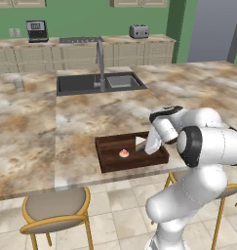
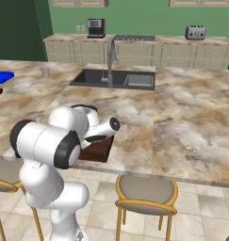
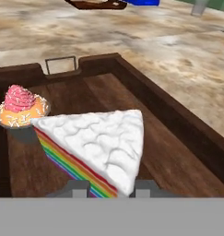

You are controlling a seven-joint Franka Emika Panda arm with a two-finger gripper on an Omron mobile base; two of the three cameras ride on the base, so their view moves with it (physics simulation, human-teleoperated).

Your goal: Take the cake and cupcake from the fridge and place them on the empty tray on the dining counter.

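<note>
The dining counter [image 1: 90, 117] spans the middle of the left base view, with the sink [image 1: 100, 83] inset toward the upper centre. The tray [image 1: 110, 163] sits near the counter's front edge, in the lower centre of that view; in the hand view its dark walls [image 3: 178, 120] run from the upper centre down to the lower right. The cake [image 3: 99, 143] lies inside the tray, in the lower centre of the hand view, directly ahead of the gripper [image 3: 111, 186]. Its long axis runs from the narrow end at the left toward the wide end at the right and lower centre, where the two fingertips [image 3: 79, 186] stand on either side of it. The jaws are pressed in against a corner of the cake's wide end, pinching it. Whether the cake's base already rests on the tray floor cannot be told. The cupcake [image 3: 22, 108] stands in the tray at the left of the hand view, just beside the cake's narrow tip and possibly touching it. Judgement: the coming move is a release and a withdrawal away from the cake, clear of the cupcake.
</note>
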